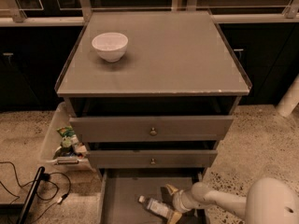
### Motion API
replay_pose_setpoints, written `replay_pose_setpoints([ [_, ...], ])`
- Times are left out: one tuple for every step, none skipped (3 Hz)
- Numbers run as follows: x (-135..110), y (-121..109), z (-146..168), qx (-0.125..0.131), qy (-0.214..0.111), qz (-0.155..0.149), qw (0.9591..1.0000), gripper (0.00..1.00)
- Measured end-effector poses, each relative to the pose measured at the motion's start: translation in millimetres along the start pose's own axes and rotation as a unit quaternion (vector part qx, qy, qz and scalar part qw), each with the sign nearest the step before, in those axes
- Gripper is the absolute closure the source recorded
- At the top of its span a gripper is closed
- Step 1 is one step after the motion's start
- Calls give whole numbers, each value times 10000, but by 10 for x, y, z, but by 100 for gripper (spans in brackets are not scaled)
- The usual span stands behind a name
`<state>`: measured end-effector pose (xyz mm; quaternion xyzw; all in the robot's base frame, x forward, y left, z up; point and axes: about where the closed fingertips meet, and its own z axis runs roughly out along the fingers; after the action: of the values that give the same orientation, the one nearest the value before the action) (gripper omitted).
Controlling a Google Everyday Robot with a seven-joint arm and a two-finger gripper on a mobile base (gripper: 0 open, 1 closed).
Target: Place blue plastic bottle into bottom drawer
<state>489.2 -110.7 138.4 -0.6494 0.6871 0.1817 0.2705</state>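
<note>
The blue plastic bottle (pixel 155 207) lies on its side on the floor of the pulled-out bottom drawer (pixel 122 195), white cap pointing left. My gripper (pixel 172 203) reaches into the drawer from the right, at the bottle's right end. Its fingers are spread wider than the bottle, one above and one below its end, so the gripper is open. The white arm (pixel 219 200) runs off to the lower right.
A white bowl (pixel 110 45) sits on the grey cabinet top (pixel 187 55). The two upper drawers with brass knobs (pixel 153 131) stand slightly open above. A clear bin of items (pixel 63 143) and black cables (pixel 28 181) lie on the floor at left.
</note>
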Motion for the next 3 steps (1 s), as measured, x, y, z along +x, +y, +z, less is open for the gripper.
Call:
replay_pose_setpoints([
  [-187,46,-516,218,-122,-317,9992,0],
  [-401,210,-1250,372,-307,-664,9966,0],
  [-507,333,-2004,646,-363,-898,9932,0],
])
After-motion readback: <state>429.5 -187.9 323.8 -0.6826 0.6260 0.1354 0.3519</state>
